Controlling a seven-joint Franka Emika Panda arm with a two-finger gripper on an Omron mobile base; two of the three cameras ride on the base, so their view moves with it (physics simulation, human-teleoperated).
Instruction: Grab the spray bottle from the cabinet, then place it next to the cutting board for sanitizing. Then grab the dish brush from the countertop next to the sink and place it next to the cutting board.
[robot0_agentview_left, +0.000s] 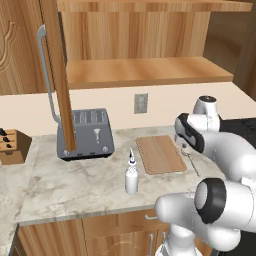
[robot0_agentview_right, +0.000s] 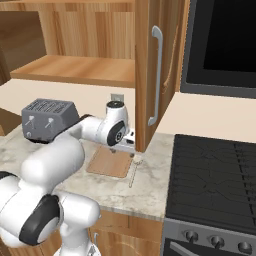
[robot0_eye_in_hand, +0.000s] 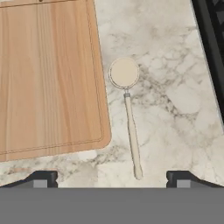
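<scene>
Your hand (robot0_eye_in_hand: 112, 178) is released, fingertips wide apart, hovering over the dish brush (robot0_eye_in_hand: 130, 127). Brush lies on the bench (robot0_eye_in_hand: 170, 109) beside the cutting board (robot0_eye_in_hand: 48, 74), at board's 3 o'clock, long axis 12-to-6, round head at 12.

Grey toaster (robot0_agentview_left: 85, 134) on counter; knife block (robot0_agentview_left: 12, 146) far left; black stovetop (robot0_agentview_right: 215, 175); wall outlet (robot0_agentview_left: 141, 103).

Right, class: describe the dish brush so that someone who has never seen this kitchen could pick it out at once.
Find the marbled countertop between the grey toaster and the black stovetop. On it lies the wooden cutting board; in the strip between the board and the stovetop lies the dish brush. It is the thin pale stick with a small round head, unlike the upright spray bottle on the board's other side.
</scene>
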